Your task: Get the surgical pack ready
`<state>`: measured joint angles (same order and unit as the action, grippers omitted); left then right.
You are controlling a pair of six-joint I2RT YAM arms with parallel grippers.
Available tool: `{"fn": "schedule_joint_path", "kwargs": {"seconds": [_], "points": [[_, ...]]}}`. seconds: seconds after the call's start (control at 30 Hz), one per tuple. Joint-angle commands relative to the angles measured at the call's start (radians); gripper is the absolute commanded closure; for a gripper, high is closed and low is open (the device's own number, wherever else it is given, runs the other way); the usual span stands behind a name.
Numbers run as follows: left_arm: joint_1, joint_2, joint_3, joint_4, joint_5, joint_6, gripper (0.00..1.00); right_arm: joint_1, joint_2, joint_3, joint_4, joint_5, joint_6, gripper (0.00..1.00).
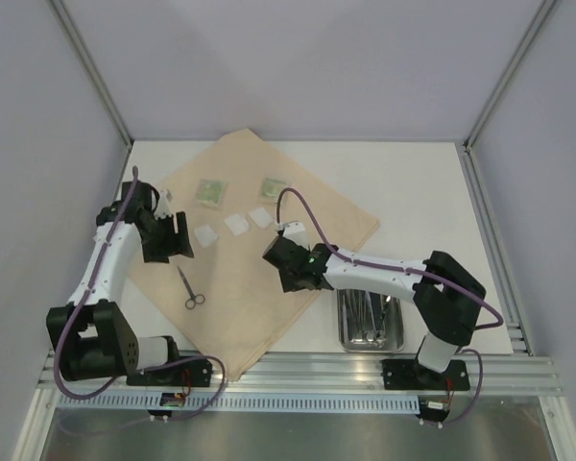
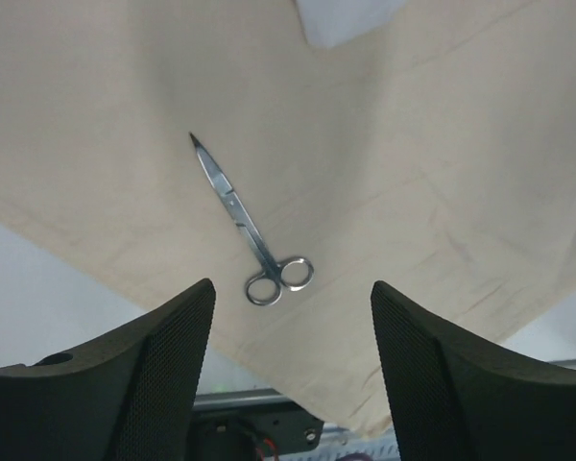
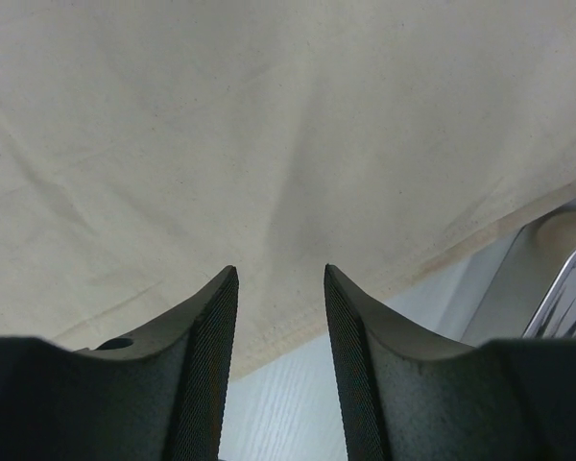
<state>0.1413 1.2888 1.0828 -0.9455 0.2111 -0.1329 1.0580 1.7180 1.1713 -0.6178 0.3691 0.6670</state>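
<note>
in the top view the tan cloth (image 1: 269,254) lies spread like a diamond in the middle of the table (image 1: 413,182), i think so that everything can be wrapped in it later. in the upper middle of it, two green packets (image 1: 211,192) and three white pads (image 1: 235,224) lie in rows. the scissors (image 1: 189,288) lie at left centre. the steel tray (image 1: 370,322) stands at lower right, just beside the cloth, and its tools are too small to name.

in the left wrist view my left jaws stand wide apart and empty above the scissors. one white pad is cut off at the top edge.

in the right wrist view my right jaws are parted with nothing between them, over the hem of the cloth. only a corner of the tray shows at the right edge.
</note>
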Motion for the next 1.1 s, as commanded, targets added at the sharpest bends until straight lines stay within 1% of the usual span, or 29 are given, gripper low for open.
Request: {"fn": "schedule_joint_path", "kwargs": {"seconds": [0.0, 0.1, 0.13, 0.2, 0.23, 0.37, 0.4, 0.5, 0.57, 0.67, 0.7, 0.77, 0.83, 0.9, 0.97, 1.03, 1.07], "points": [[-0.042, 0.065, -0.069, 0.004, -0.084, -0.135, 0.26, -0.004, 0.032, 0.008, 0.056, 0.008, 0.034, 0.57], [-0.043, 0.096, -0.099, 0.054, -0.127, -0.139, 0.27, -0.010, 0.071, 0.022, 0.043, -0.016, 0.037, 0.57], [-0.042, 0.095, -0.118, 0.100, -0.136, -0.146, 0.28, -0.012, 0.080, 0.033, 0.033, -0.019, 0.036, 0.57], [-0.045, 0.110, -0.161, 0.129, -0.130, -0.158, 0.33, -0.018, 0.086, 0.044, 0.020, -0.018, 0.034, 0.57], [-0.045, 0.144, -0.179, 0.134, -0.122, -0.166, 0.34, -0.024, 0.089, 0.050, 0.017, -0.018, 0.033, 0.57], [-0.043, 0.230, -0.198, 0.151, -0.142, -0.168, 0.41, -0.041, 0.091, 0.057, 0.012, -0.018, 0.028, 0.57], [-0.045, 0.237, -0.199, 0.160, -0.144, -0.169, 0.43, -0.044, 0.089, 0.059, 0.009, -0.018, 0.025, 0.57], [-0.043, 0.216, -0.211, 0.203, -0.133, -0.174, 0.43, -0.046, 0.084, 0.056, 0.003, -0.012, 0.016, 0.57], [-0.043, 0.211, -0.218, 0.223, -0.137, -0.172, 0.45, -0.050, 0.084, 0.054, 0.001, -0.010, 0.017, 0.57], [-0.045, 0.260, -0.210, 0.228, -0.154, -0.168, 0.53, -0.050, 0.089, 0.053, 0.000, -0.013, 0.019, 0.57], [-0.043, 0.274, -0.210, 0.222, -0.154, -0.168, 0.58, -0.050, 0.089, 0.051, 0.003, -0.013, 0.020, 0.57], [-0.045, 0.305, -0.218, 0.221, -0.157, -0.163, 0.63, -0.050, 0.089, 0.044, 0.007, -0.013, 0.022, 0.57], [-0.046, 0.319, -0.224, 0.223, -0.168, -0.159, 0.63, -0.052, 0.092, 0.044, 0.007, -0.015, 0.022, 0.57], [-0.048, 0.322, -0.224, 0.228, -0.173, -0.155, 0.57, -0.052, 0.095, 0.044, 0.009, -0.016, 0.016, 0.57], [-0.051, 0.322, -0.222, 0.234, -0.164, -0.157, 0.56, -0.052, 0.097, 0.044, 0.007, -0.016, 0.016, 0.57], [-0.057, 0.329, -0.221, 0.244, -0.167, -0.154, 0.60, -0.052, 0.098, 0.041, 0.007, -0.013, 0.016, 0.57], [-0.058, 0.339, -0.219, 0.247, -0.173, -0.154, 0.67, -0.053, 0.097, 0.039, 0.009, -0.013, 0.017, 0.57]]}}
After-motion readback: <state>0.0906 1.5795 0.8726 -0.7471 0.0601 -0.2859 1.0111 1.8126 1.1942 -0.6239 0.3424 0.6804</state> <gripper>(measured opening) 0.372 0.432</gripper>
